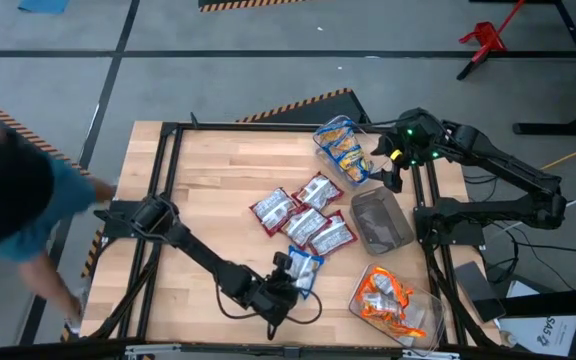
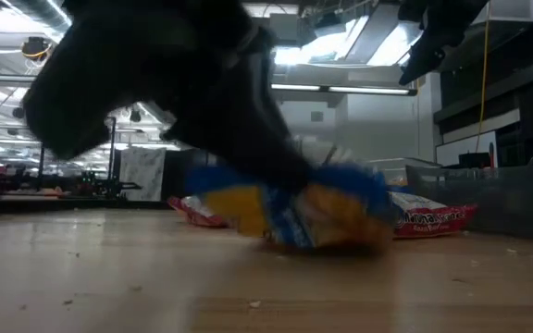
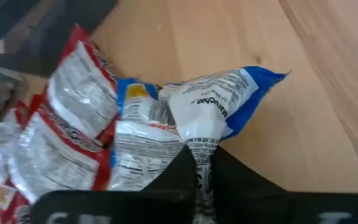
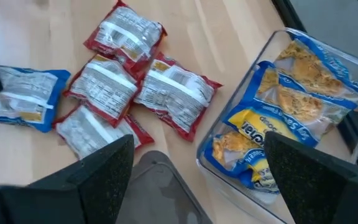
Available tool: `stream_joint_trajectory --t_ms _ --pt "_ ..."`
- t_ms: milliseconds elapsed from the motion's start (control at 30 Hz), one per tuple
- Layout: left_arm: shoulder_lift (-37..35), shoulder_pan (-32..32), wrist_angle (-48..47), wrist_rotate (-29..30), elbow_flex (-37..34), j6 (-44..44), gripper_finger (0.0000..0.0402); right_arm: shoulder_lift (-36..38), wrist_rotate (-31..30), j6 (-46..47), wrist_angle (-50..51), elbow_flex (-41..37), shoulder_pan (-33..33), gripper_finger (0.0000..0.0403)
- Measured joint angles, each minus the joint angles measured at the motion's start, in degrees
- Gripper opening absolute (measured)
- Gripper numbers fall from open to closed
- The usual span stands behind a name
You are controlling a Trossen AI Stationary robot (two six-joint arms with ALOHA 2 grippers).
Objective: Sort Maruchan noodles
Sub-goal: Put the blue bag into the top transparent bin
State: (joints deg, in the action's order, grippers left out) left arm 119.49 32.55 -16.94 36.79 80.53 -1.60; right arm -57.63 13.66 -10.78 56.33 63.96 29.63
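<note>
The jaws of the left gripper (image 3: pixel 199 171) are closed on the back seam of a blue packet (image 3: pixel 210 115), near the bottom centre of the overhead frame, where the left arm reaches in from the left edge of the surface (image 1: pixel 208 190). Pinching the thin seam looks like the practical choice, since the flat body of the packet offers nothing to clamp. The jaws of the right gripper (image 4: pixel 191 171) stand wide apart and hold nothing; that gripper hovers at the upper right of the overhead frame, beside the clear tub of blue packets (image 1: pixel 340 150), likely waiting its turn.

Four red packets (image 1: pixel 303 215) lie in a loose cluster at the centre, touching and partly overlapping, just above the held blue one. At lower right a second clear tub (image 1: pixel 423 318) holds the orange packets (image 1: pixel 383 298), and a dark grey tub (image 1: pixel 380 222) sits empty between the two clear ones, probably meant for the red ones.

The outer left part of the surface is bare wood, so lifting is unobstructed. A dark frame borders the edges, and the three tubs line the right side closely.
</note>
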Motion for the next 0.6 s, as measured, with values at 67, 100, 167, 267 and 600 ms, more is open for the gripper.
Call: stream_joint_trajectory --t_ms 67,100,167,267,600 --pt "0.0 -0.5 -3.1 0.7 1.9 -1.2 0.001 0.1 1.5 0.4 -0.3 0.0 0.0 0.0344" --pt "0.0 -0.9 -5.0 0.9 3.0 -1.4 0.0009 0.2 2.3 0.5 -0.4 0.0 0.0 0.0344" --pt "-0.1 -1.7 -8.5 1.3 5.4 -1.4 0.001 0.7 3.9 0.5 -0.6 0.0 0.0 0.0344" --pt "-0.1 -3.0 -14.7 1.4 9.1 -1.0 0.0009 1.5 6.0 0.5 -1.2 0.0 0.0 0.0344" --pt "-8.2 -8.1 -20.5 -0.8 15.1 -1.5 0.0006 6.5 12.8 0.1 -1.4 0.0 0.0 0.0344"
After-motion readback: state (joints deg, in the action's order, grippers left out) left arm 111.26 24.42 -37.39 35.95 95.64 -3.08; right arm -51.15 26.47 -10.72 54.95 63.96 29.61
